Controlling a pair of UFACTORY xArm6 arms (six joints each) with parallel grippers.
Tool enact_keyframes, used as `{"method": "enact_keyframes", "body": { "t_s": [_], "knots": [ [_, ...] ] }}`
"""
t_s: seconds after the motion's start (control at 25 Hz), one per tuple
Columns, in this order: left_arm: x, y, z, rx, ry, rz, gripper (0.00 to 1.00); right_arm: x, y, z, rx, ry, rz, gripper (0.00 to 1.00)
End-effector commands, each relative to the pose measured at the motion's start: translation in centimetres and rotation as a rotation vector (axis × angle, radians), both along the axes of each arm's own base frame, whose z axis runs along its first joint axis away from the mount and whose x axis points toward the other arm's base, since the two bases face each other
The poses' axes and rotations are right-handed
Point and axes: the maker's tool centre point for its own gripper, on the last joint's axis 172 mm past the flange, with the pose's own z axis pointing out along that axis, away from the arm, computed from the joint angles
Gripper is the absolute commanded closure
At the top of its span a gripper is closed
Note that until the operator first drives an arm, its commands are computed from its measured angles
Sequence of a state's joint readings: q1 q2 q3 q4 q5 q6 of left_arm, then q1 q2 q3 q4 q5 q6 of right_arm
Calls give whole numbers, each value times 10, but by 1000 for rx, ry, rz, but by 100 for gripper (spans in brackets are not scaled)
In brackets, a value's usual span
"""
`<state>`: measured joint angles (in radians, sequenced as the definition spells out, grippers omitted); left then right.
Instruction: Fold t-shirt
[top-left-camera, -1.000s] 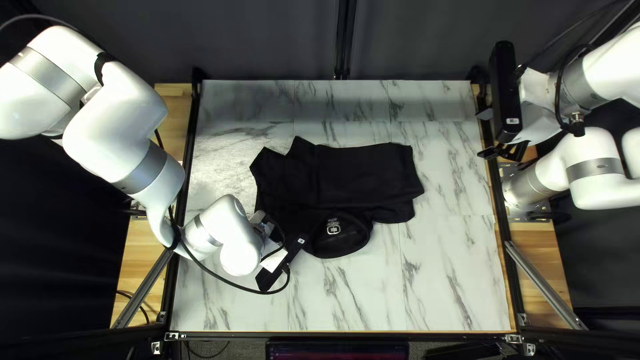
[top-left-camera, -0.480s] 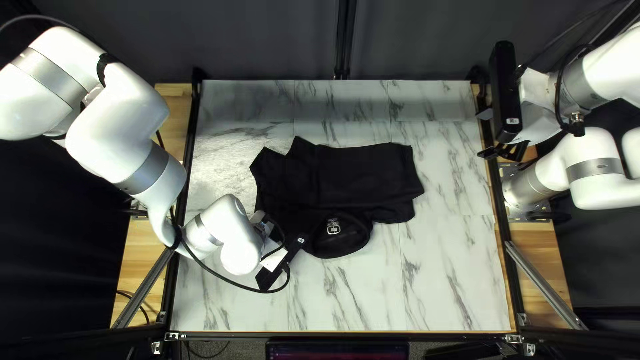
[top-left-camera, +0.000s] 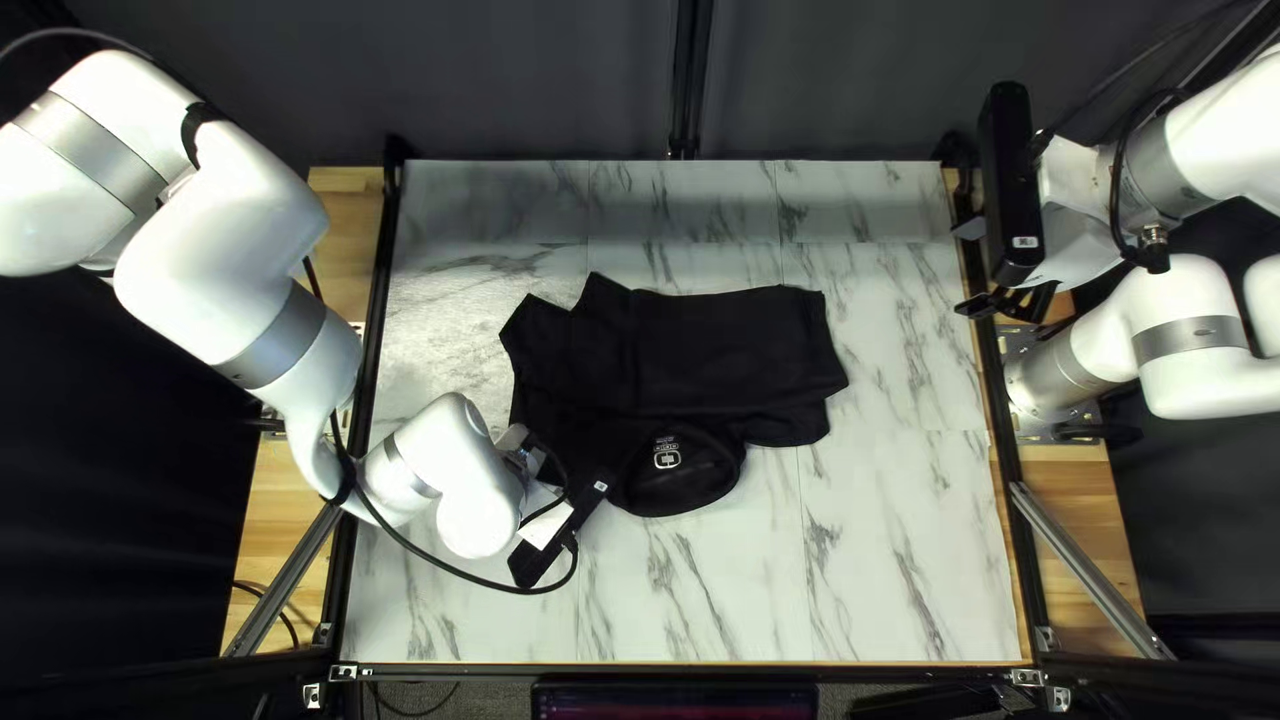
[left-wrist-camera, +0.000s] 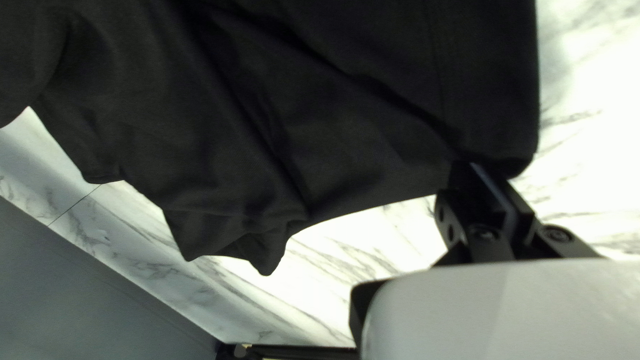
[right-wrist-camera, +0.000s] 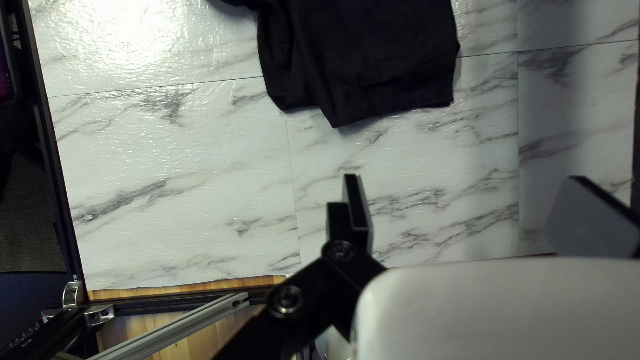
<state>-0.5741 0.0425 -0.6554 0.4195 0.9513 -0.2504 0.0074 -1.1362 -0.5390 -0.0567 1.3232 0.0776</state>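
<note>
Compared with half a second ago, my left arm (top-left-camera: 254,287) has eased a little toward the left of the top left view, its wrist just slightly nearer the table's near edge. The shirt (top-left-camera: 707,347) looks the same: lying around the middle of the table (top-left-camera: 894,574), folded over on itself, its collar (top-left-camera: 680,474) toward the near edge. My left pincer (top-left-camera: 550,518) is at the collar side, toward the left; in its own wrist view it is pinching the shirt near a corner, and creases run away from the grip.

My right arm (top-left-camera: 1114,200) and my right pincer (top-left-camera: 1003,306) are where they were, over the table's right edge. That pincer is spread wide with only air between its fingers, the shirt well ahead and apart from it.
</note>
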Motion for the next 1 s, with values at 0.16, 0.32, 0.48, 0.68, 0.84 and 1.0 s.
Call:
{"method": "enact_keyframes", "body": {
  "t_s": [0.16,0.32,0.48,0.68,0.84,1.0],
  "knots": [
    [0,-3,-2,-4,0,-4,0,0,0,0,0,0,0,0],
    [-1,-3,-3,-3,-4,-5,0,0,0,0,0,0,0,0],
    [-2,-2,-5,-2,-9,-5,0,0,0,0,0,0,0,0],
    [-1,-6,-5,-6,-9,-13,0,0,0,0,0,0,0,0],
    [-1,-3,-8,-8,-11,-15,0,0,0,0,0,0,0,0],
    [2,5,-11,-8,-14,-20,0,0,0,0,0,0,0,0]
  ]
}}
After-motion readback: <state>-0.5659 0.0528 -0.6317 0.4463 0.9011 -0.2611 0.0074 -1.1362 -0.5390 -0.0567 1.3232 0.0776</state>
